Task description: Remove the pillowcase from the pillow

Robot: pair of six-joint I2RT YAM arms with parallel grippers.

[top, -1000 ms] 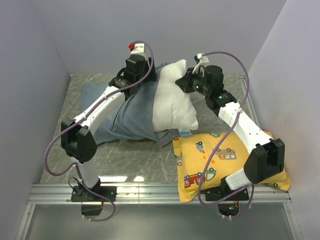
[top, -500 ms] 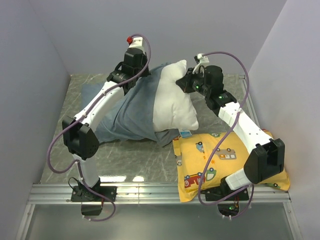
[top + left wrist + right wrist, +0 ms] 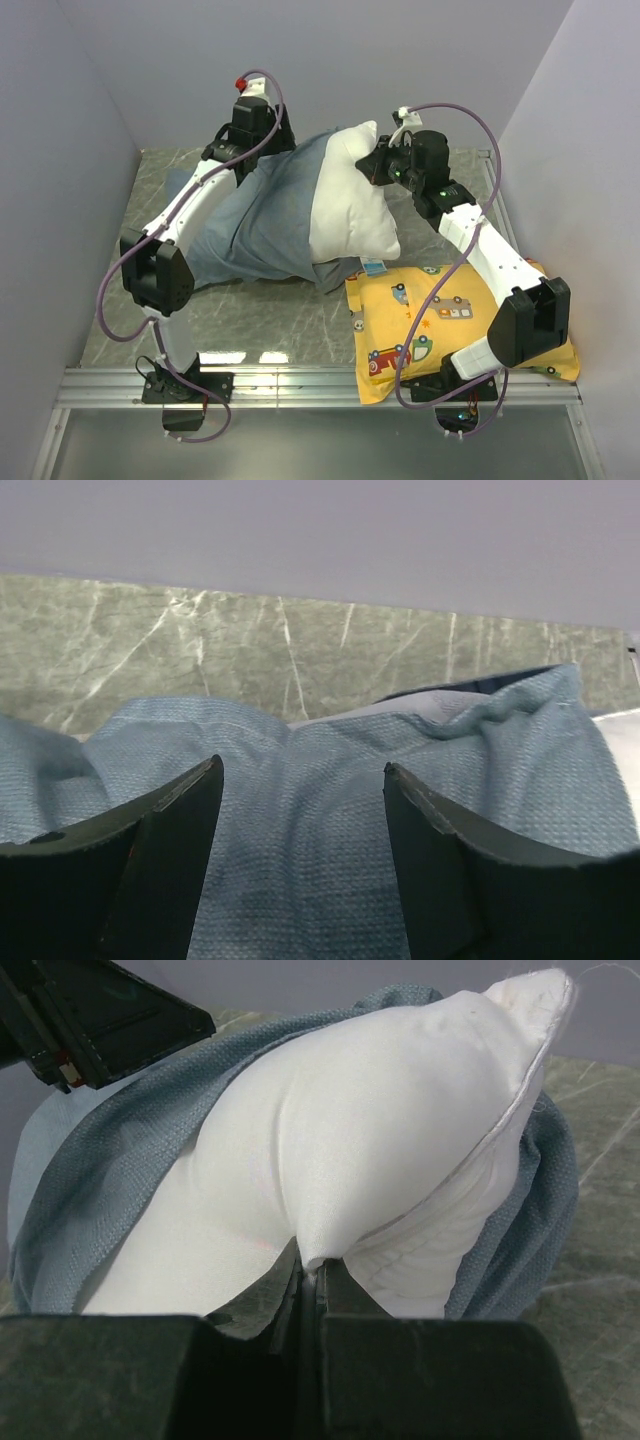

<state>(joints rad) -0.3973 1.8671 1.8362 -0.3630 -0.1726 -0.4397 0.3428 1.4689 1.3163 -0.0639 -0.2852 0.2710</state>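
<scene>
- Pillowcase (image 3: pixel 255 225) sheathes the left half of the pillow (image 3: pixel 350 210); I judge peeling midway.
- Right gripper (image 3: pixel 310 1278), at the pillow's right edge, is clamped on bare white cloth.
- Left gripper (image 3: pixel 300 780) hovers spread over the pillowcase at the pillow's left; next I'd clamp and drag leftward.

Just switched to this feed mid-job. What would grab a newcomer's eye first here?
The plump white pillow bulges halfway out of the blue-grey pillowcase at the table's middle, with the right gripper pinched shut on its edge. The left gripper hangs open just above the pillowcase's back part. A bright yellow cartoon-print cloth lies at the near right, partly under the right arm.
</scene>
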